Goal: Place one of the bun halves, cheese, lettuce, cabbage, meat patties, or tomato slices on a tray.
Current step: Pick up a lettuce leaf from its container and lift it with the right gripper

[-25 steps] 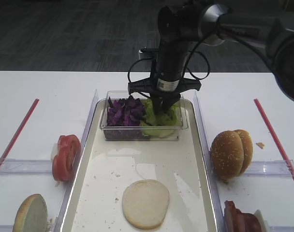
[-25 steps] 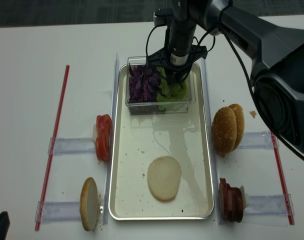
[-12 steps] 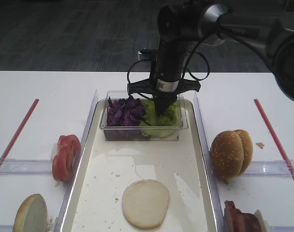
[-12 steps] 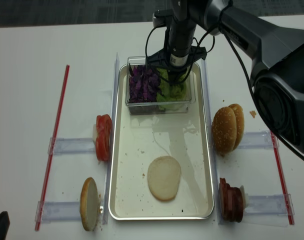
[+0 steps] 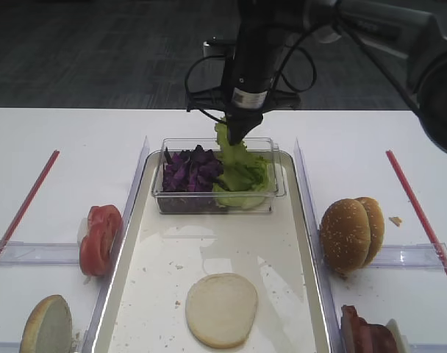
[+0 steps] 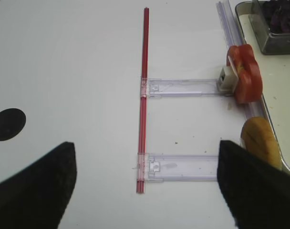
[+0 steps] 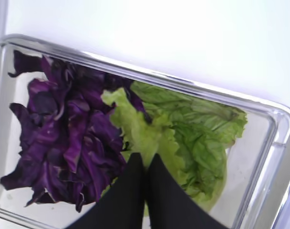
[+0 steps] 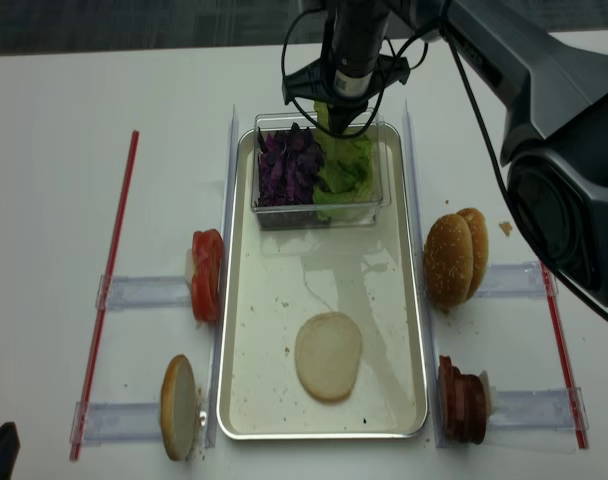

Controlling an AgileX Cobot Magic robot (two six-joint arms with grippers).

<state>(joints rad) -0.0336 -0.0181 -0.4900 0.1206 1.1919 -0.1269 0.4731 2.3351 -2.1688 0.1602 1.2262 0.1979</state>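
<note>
My right gripper hangs above the clear container at the far end of the metal tray. It is shut on a lettuce leaf, which trails from the fingertips down to the rest of the lettuce. Purple cabbage fills the container's left half. A pale bun half lies flat on the tray near its front. In the left wrist view my left gripper is open over the bare table left of the tray, holding nothing.
Tomato slices and a bun half stand on edge in clear holders left of the tray. Sesame bun tops and meat patties stand on its right. Red strips mark both sides.
The right gripper shut on the lettuce inside the container and rose, drawing a leaf up above the container's rim. The left arm has not moved.
</note>
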